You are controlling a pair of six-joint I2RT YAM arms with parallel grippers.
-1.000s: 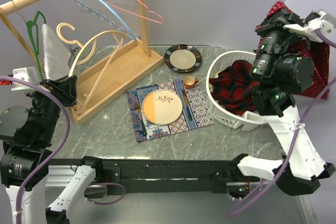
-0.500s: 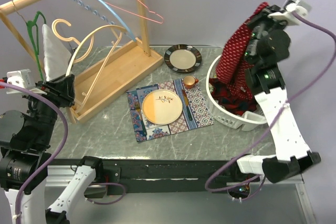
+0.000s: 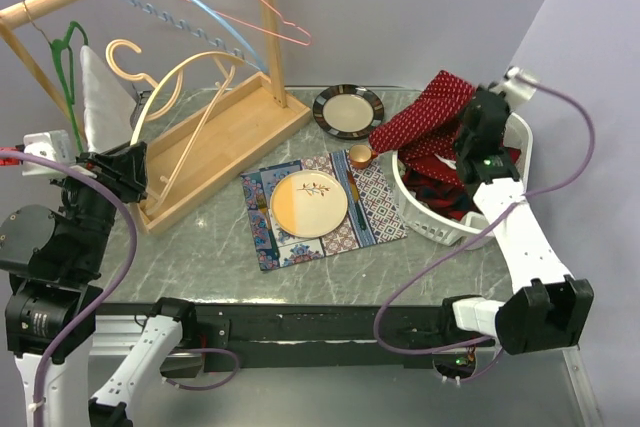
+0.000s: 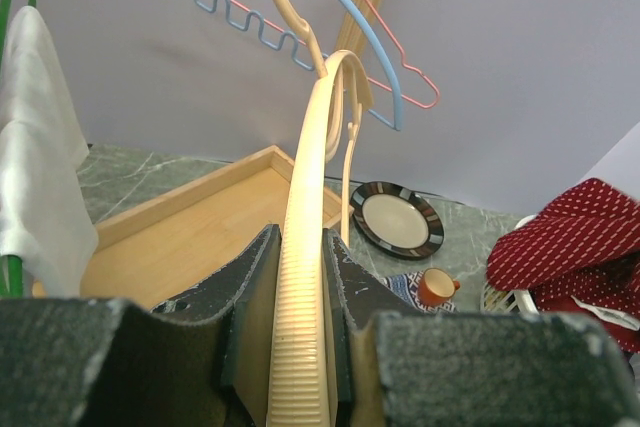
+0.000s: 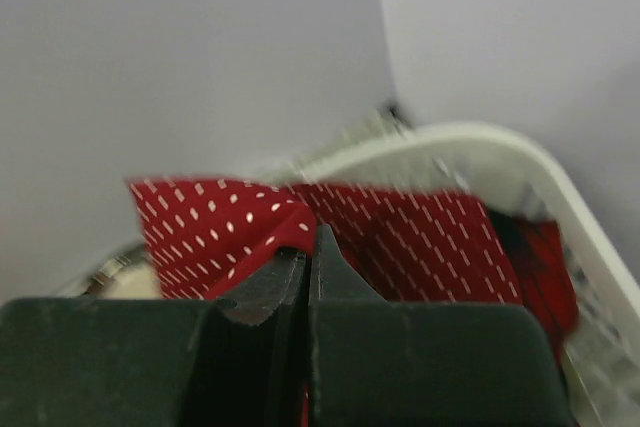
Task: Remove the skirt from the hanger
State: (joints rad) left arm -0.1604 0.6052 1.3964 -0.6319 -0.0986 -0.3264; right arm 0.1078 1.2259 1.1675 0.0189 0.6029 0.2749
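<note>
The red white-dotted skirt (image 3: 425, 112) is off the hanger and hangs bunched over the left rim of the white basket (image 3: 425, 219). My right gripper (image 5: 308, 247) is shut on a fold of the skirt (image 5: 220, 222); in the top view it sits just behind the cloth at the basket's back. The cream ribbed hanger (image 3: 190, 77) is off the wooden rail. My left gripper (image 4: 300, 277) is shut on the hanger's lower arm (image 4: 310, 197), at the left of the table (image 3: 135, 162). The skirt (image 4: 565, 232) also shows at the right of the left wrist view.
A wooden rack (image 3: 215, 132) carries blue (image 3: 190, 22), pink (image 3: 255, 2) and green (image 3: 70, 57) hangers and a white cloth (image 3: 100, 97). A placemat with a plate (image 3: 308, 202), an orange cup (image 3: 360, 155) and a dark-rimmed plate (image 3: 348, 110) lie mid-table. Dark plaid clothes (image 3: 440, 192) fill the basket.
The right arm swung down from high on the right to the basket's back rim, bringing the skirt with it. The left arm kept its hold and barely shifted.
</note>
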